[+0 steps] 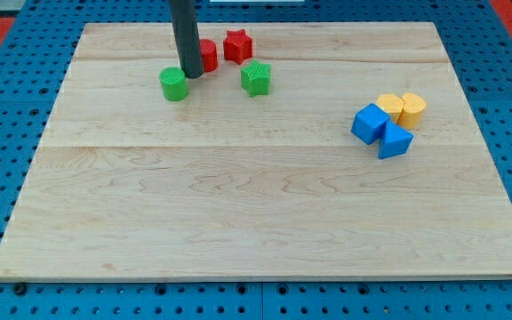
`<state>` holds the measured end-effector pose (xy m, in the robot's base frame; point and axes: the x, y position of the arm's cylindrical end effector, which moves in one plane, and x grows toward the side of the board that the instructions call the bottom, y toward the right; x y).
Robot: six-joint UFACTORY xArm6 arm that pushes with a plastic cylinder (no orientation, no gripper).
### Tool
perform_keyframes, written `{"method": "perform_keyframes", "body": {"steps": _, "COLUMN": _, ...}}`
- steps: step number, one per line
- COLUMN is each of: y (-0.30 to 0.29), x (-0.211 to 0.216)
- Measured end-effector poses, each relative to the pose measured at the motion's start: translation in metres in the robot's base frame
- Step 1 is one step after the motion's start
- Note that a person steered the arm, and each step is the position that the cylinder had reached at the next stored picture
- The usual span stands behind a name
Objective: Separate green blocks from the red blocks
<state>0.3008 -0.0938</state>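
My tip (190,74) rests on the board near the view's top left, just right of the green cylinder (174,84) and touching or nearly touching it. The rod partly hides the red cylinder (207,55) behind it. The red star (236,45) lies to the right of the red cylinder. The green star (256,78) sits below and right of the red star, apart from the other blocks.
A blue cube (370,124) and a blue wedge (395,140) sit at the view's right, touching two yellow blocks (403,108). The wooden board (256,213) lies on a blue pegboard table.
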Motion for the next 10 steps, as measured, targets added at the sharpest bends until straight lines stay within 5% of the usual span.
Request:
{"method": "perform_keyframes", "body": {"steps": 1, "y": -0.017, "x": 0.014}}
{"method": "perform_keyframes", "body": {"steps": 2, "y": -0.070, "x": 0.075}}
{"method": "perform_keyframes", "body": {"steps": 3, "y": -0.042, "x": 0.092}}
{"method": "perform_keyframes", "body": {"steps": 4, "y": 0.081, "x": 0.092}}
{"method": "perform_keyframes", "body": {"steps": 5, "y": 0.126, "x": 0.034}}
{"method": "perform_keyframes", "body": {"steps": 7, "y": 0.022, "x": 0.022}}
{"method": "perform_keyframes", "body": {"steps": 9, "y": -0.023, "x": -0.004}}
{"method": "perform_keyframes", "body": {"steps": 10, "y": -0.090, "x": 0.045}}
